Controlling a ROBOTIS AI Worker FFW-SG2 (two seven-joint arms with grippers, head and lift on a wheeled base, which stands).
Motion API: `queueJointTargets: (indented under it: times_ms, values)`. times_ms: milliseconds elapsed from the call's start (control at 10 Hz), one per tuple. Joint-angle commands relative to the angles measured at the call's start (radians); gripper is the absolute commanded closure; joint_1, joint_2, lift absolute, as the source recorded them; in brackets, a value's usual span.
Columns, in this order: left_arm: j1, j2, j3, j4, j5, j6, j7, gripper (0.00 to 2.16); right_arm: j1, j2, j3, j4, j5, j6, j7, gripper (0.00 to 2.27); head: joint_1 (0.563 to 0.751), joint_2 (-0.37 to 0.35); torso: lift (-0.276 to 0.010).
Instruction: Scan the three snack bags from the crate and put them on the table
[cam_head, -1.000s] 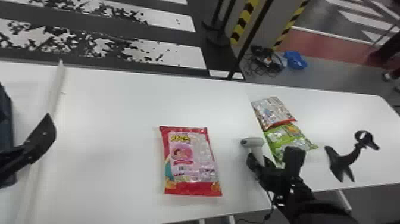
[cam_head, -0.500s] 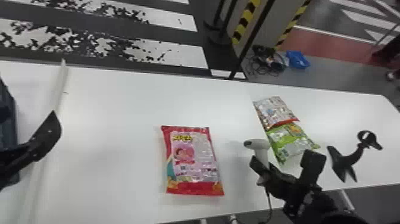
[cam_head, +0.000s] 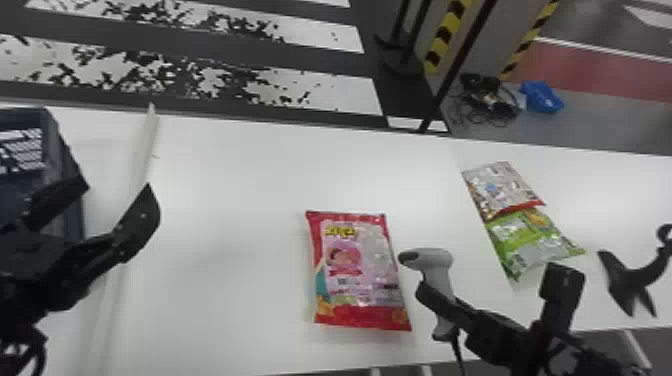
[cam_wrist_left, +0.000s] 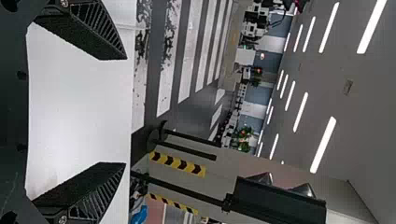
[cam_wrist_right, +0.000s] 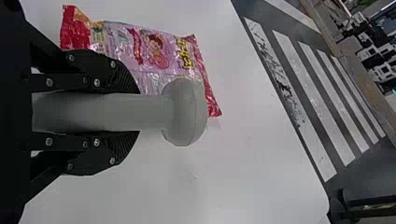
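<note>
Working from the left, we see the dark blue crate (cam_head: 56, 150) at the edge of the head view; just beside it, in that view, is our left end effector (cam_head: 118, 186), its two black fingers well apart, with clear space between them in the left wrist view too; a pale strip (cam_head: 145, 145) runs from front to back along the white worktop (cam_head: 240, 200), and the left end effector's nearer finger overlaps it from where we look; in the middle, the red bag (cam_head: 356, 272) lies flat on the worktop, its pink panel facing up; to its right we have the grey scanner (cam_head: 436, 261), head up and handle down, the dark end of its head turned towards the red bag; our right end effector (cam_head: 438, 303) is clamped on the handle, a finger pressed to each side, as the right wrist view shows; farther right, the white bag (cam_head: 502, 189) and the green bag (cam_head: 531, 241) lie on the worktop, the white one overlapping the green one's far end; last comes a black stand (cam_head: 631, 282), near the right edge; beyond the worktop, cables (cam_head: 485, 97) and something blue (cam_head: 542, 97) lie on the floor.
</note>
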Motion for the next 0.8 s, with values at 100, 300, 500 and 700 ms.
queueJointTargets:
  times_ms: [100, 300, 500, 700]
  values:
    - [0.010, -0.002, -0.003, -0.006, -0.002, 0.000, -0.001, 0.06, 0.013, 0.000, 0.072, -0.072, 0.004, 0.035, 0.009, 2.22, 0.695, -0.173, -0.094]
    - [0.011, -0.005, -0.011, -0.009, -0.002, 0.000, 0.001, 0.06, 0.047, 0.000, 0.118, -0.126, 0.037, 0.044, 0.009, 2.24, 0.695, -0.112, -0.094]
    - [0.011, -0.005, -0.017, -0.011, -0.003, 0.000, -0.001, 0.06, 0.065, -0.001, 0.172, -0.152, 0.082, 0.056, 0.010, 2.24, 0.695, -0.083, -0.094]
    - [0.028, -0.004, -0.015, -0.023, -0.002, -0.003, -0.002, 0.06, 0.054, -0.010, 0.245, -0.135, 0.177, -0.002, 0.000, 2.24, 0.695, -0.050, -0.094]
